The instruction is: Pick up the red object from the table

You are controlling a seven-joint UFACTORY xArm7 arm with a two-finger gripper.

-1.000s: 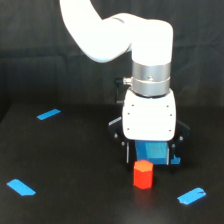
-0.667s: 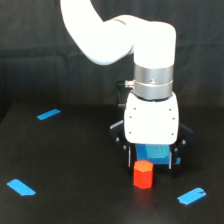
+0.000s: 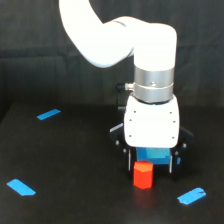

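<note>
The red object (image 3: 142,175), a small red-orange faceted block, stands upright on the black table (image 3: 75,165). My gripper (image 3: 151,162) hangs straight down behind it, its black fingers (image 3: 128,161) spread wide and open. The block sits in front of the fingers, nearer the one on the exterior view's left, and nothing grips it. The white wrist body (image 3: 151,125) hides the upper part of the fingers. I cannot tell whether the fingertips touch the table.
A blue block lies just behind the red block, under the gripper. Blue tape strips lie on the table at the far left (image 3: 48,114), near left (image 3: 21,187) and near right (image 3: 191,195). A black cloth backdrop hangs behind.
The gripper has come down a little behind the red block, with its fingers now lower. The block has not moved.
</note>
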